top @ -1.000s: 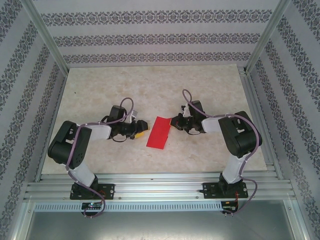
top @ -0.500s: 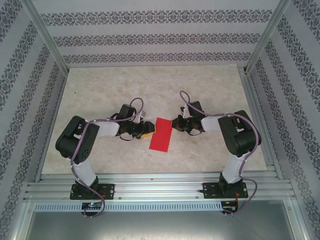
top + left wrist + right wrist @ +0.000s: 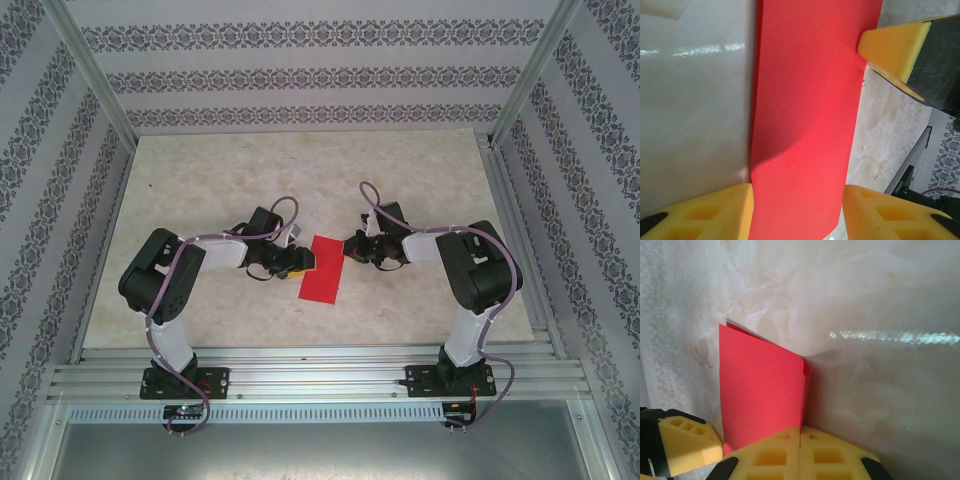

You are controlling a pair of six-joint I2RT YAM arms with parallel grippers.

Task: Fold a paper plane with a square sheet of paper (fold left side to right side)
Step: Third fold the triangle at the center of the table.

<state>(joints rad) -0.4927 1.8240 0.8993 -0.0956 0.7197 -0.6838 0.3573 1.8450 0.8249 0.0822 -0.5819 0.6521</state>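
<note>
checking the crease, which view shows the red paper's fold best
Right wrist: the folded bright red paper sheet shows its rounded fold edge and layered corner. Top external gives its whole outline; left wrist a flat close-up.

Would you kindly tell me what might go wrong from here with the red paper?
1. The paper has a rounded fold, not a sharp crease; it may spring open if the shut right fingers lift.
2. The open left fingers straddle the paper; closing could buckle or drag it.
3. The layers look slightly offset at the far corner, so creasing now might set a crooked fold.
</note>
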